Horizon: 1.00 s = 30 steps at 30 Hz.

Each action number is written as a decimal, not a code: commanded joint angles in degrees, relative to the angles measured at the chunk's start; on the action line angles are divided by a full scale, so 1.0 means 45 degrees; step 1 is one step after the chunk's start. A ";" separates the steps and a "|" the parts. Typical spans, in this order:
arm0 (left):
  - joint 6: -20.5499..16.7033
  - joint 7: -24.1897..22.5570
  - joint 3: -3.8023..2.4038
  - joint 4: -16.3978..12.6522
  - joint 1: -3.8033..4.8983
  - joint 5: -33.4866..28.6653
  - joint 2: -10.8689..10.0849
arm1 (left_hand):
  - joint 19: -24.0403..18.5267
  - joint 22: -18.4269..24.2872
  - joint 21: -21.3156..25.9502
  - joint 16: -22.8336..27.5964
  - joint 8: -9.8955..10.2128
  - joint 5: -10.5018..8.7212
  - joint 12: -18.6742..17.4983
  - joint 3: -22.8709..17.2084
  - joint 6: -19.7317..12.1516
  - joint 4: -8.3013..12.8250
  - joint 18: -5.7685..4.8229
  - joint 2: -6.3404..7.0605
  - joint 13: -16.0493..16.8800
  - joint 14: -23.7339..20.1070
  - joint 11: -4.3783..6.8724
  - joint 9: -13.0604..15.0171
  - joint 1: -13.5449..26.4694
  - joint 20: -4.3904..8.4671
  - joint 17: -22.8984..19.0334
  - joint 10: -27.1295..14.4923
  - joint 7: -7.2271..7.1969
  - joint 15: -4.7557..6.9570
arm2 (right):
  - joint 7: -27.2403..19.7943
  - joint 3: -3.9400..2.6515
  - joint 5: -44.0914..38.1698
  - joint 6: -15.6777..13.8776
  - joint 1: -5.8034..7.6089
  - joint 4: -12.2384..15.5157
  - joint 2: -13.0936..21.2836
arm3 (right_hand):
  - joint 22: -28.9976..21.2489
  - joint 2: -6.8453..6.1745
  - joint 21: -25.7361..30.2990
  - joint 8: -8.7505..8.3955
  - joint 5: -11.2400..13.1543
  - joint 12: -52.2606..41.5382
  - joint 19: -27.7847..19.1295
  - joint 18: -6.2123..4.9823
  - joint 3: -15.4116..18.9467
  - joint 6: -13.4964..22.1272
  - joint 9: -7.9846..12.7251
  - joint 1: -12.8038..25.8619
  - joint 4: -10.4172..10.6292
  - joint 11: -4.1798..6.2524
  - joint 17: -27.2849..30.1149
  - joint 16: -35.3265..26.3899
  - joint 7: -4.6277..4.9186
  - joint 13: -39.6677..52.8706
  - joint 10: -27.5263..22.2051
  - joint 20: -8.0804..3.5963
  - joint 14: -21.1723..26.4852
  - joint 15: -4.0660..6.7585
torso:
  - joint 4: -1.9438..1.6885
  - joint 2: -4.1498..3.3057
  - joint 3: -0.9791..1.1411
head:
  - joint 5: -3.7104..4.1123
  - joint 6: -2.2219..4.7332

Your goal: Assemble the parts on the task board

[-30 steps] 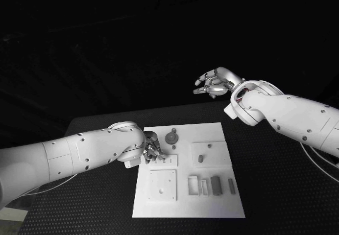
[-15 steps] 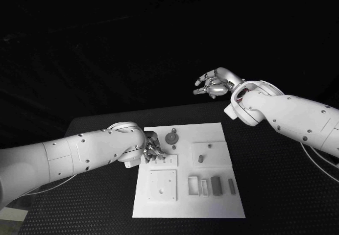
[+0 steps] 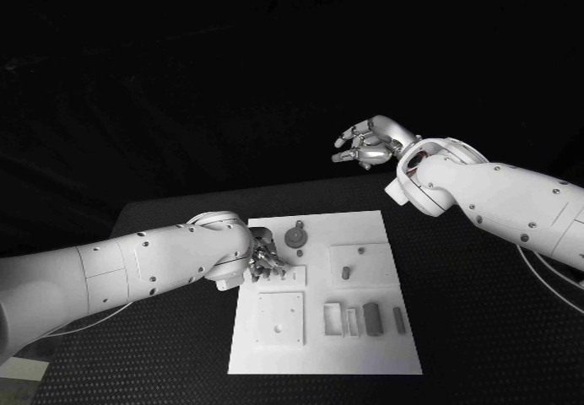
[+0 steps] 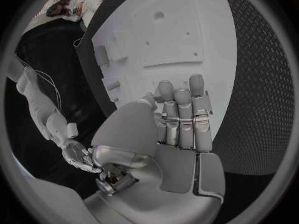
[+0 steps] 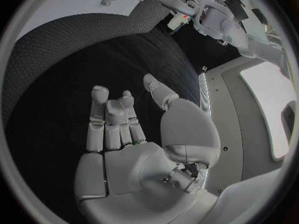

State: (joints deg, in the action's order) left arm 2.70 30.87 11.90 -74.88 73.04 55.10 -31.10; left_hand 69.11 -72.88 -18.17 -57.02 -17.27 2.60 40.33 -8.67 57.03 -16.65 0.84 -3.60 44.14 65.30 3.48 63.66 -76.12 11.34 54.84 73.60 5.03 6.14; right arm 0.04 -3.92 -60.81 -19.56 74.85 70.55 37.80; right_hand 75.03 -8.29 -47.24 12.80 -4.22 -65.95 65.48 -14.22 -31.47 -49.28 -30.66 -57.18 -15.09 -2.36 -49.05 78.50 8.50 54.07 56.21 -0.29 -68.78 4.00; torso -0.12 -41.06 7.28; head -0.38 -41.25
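Resting on the flat white rectangular task board (image 3: 365,354) mid-tabletop, left hand (image 3: 264,266) sits at its left edge, fingers (image 4: 184,114) curled, nearly closed against the thumb; whether they pinch anything, cannot tell. Small grey bar-shaped parts (image 3: 372,319) lie at the board's near right, long axes away from robot. Right hand (image 3: 371,142) hovers far beyond, fingers half-curled, empty.

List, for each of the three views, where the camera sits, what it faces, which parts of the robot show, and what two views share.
Head view: on the robot's head, looking down at the task board; both arms show, the left robot hand over the board, the right robot hand raised beyond the table.
Left wrist view: behind the left robot hand, facing the board.
Right wrist view: behind the right robot hand, fingers half-curled, facing the black backdrop beyond the table.
Shared: head and left wrist views both show the board.
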 commanded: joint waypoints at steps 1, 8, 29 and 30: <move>0.0017 0.0008 0.0004 -0.0021 -0.0027 0.0120 0.0038 | 0.0004 -0.0038 0.0053 -0.0079 0.0083 0.0038 0.0050 -0.0076 0.2003 0.0012 0.0100 0.0084 0.0003 -0.0088 0.0209 0.0282 0.0016 0.0051 -0.0043 -0.0260 -0.0855 -0.0005 | -0.0095 -0.0006 0.0008 0.0146 0.0001 0.0010 -0.0005 | 0.0179 0.0128 0.0056 -0.0014 -0.0024 -0.0027 -0.0014 -0.0173 0.0055 0.0024 0.0017 0.0002 -0.0006 -0.0004 -0.0011 0.0011 0.0082 -0.0015 -0.0064 -0.0035 0.0114 -0.0020 | 0.0011 -0.0001 0.0005 | 0.0000 -0.0003; -0.0149 -0.0080 0.0004 -0.0041 -0.0040 0.0133 -0.0035 | -0.0008 -0.0160 0.0097 -0.0224 0.0278 0.0038 0.0095 -0.0098 0.2071 0.0110 0.0093 0.0281 0.0004 -0.0172 0.0200 0.0172 -0.0533 0.0061 -0.0226 -0.0320 -0.0838 0.0018 | -0.0090 -0.0006 0.0008 0.0154 0.0001 0.0003 0.0011 | 0.0178 0.0138 0.0060 -0.0018 -0.0024 -0.0028 -0.0018 -0.0173 0.0067 0.0027 0.0024 0.0027 0.0009 -0.0006 -0.0012 0.0011 0.0085 -0.0020 -0.0068 -0.0030 0.0119 -0.0022 | 0.0001 0.0000 0.0001 | 0.0022 0.0006; -0.0287 -0.0103 0.0009 -0.0156 -0.0110 0.0814 -0.0022 | 0.0113 -0.0222 0.0241 -0.0430 0.0514 0.0037 0.0142 0.0184 0.2159 -0.0027 0.0047 0.0910 -0.0051 -0.0224 0.0178 0.0079 0.0144 0.0069 -0.0588 -0.0330 -0.0807 0.0030 | -0.0071 -0.0006 0.0008 0.0191 0.0000 0.0011 0.0025 | 0.0178 0.0146 0.0067 -0.0025 -0.0024 -0.0032 -0.0025 -0.0173 0.0089 0.0031 0.0037 0.0080 0.0042 -0.0011 -0.0012 0.0011 0.0089 -0.0030 -0.0079 -0.0023 0.0131 -0.0027 | -0.0015 -0.0009 -0.0017 | 0.0029 0.0003; -0.0291 -0.0109 0.0009 -0.0156 -0.0120 0.0881 -0.0014 | 0.0121 -0.0223 0.0250 -0.0442 0.0525 0.0038 0.0145 0.0176 0.2165 -0.0025 0.0048 0.0920 -0.0054 -0.0225 0.0179 0.0076 0.0184 0.0073 -0.0606 -0.0327 -0.0808 0.0033 | -0.0070 -0.0006 0.0008 0.0198 0.0000 0.0018 0.0025 | 0.0178 0.0146 0.0068 -0.0026 -0.0024 -0.0032 -0.0025 -0.0173 0.0090 0.0031 0.0037 0.0081 0.0044 -0.0011 -0.0012 0.0011 0.0089 -0.0030 -0.0079 -0.0022 0.0131 -0.0027 | -0.0012 -0.0011 -0.0016 | 0.0026 0.0001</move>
State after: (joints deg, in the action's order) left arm 1.92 30.75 11.93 -75.45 72.57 57.56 -31.28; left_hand 69.33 -73.80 -17.28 -58.80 -15.29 2.60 40.60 -8.08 57.70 -16.74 0.85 0.37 43.99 64.76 3.31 64.06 -75.89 11.56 52.18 73.43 4.36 6.26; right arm 0.06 -3.92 -60.79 -19.29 74.84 70.52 37.91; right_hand 75.03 -8.06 -47.24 12.80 -4.21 -65.95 65.38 -14.22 -31.31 -49.25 -30.56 -56.96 -14.93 -2.36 -49.04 78.50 8.49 54.03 56.21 -0.19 -68.63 3.85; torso -0.19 -41.09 7.21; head -0.24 -41.25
